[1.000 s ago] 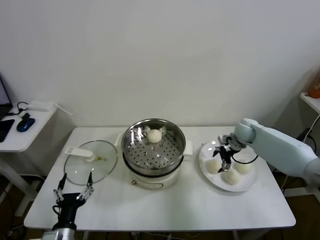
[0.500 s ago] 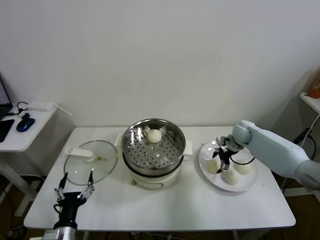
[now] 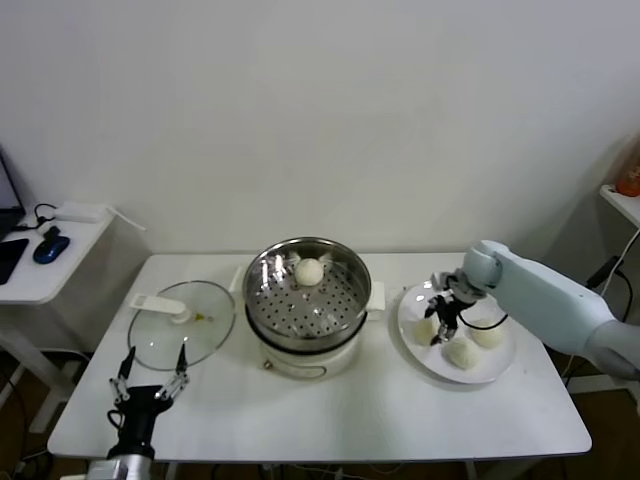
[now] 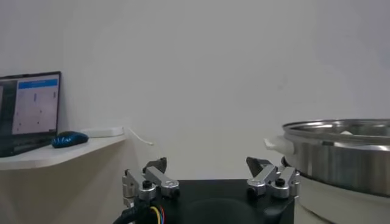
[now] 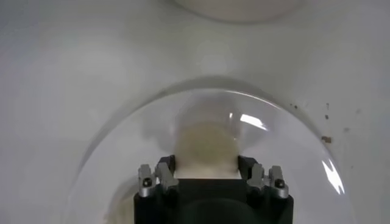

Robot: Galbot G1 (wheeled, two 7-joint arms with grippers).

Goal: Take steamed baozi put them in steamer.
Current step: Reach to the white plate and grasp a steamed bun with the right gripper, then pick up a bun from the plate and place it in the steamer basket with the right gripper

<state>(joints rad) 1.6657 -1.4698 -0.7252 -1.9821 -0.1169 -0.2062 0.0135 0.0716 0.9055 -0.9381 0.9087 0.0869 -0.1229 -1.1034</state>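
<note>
The steamer (image 3: 263,300), a steel pot with a perforated tray on a cream base, stands mid-table and holds one baozi (image 3: 309,270) at its back. Three baozi lie on the white plate (image 3: 493,371) to its right. My right gripper (image 3: 438,322) is down on the plate, its fingers closed against the sides of the leftmost baozi (image 3: 424,331). In the right wrist view that baozi (image 5: 206,143) fills the gap in the gripper (image 5: 206,169) and rests on the plate (image 5: 116,155). The other two baozi (image 3: 459,352) (image 3: 488,335) lie beside it. My left gripper (image 3: 148,378) waits open at the front left.
A round glass lid (image 3: 183,322) with a white handle lies left of the steamer. A low side table (image 3: 40,270) with a blue mouse stands further left. In the left wrist view the steamer wall (image 4: 341,155) shows beyond the open gripper (image 4: 207,167), with a laptop (image 4: 30,109) to the side.
My right gripper has shifted slightly left and down over the plate onto the leftmost baozi. The left arm has not moved.
</note>
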